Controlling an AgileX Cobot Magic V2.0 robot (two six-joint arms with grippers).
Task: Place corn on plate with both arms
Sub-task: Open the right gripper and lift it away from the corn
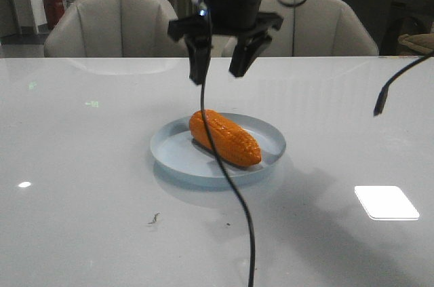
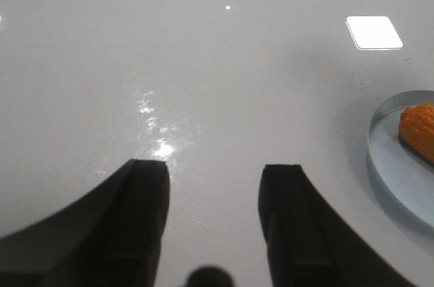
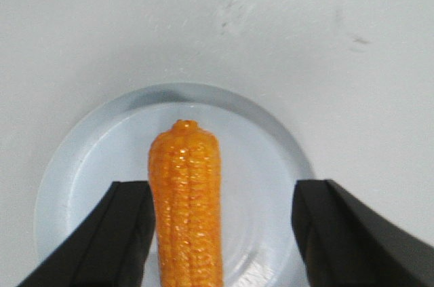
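The corn point(image 1: 224, 138) lies on the plate point(image 1: 271, 134) — the right gripper point(image 1: 220, 62) hangs spread above it, holding nothing. The left gripper point(image 2: 213, 216) is spread too, over bare table point(image 2: 203, 63).

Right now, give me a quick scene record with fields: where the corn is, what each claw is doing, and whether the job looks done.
corn: orange bumpy corn cob lying flat inside the plate
plate: round pale blue shallow plate on the glossy white table
right claw: black two-fingered claw open, above the corn, not touching it
left claw: black claw open, empty, over bare table beside the plate
task state: corn rests on plate; looks placed
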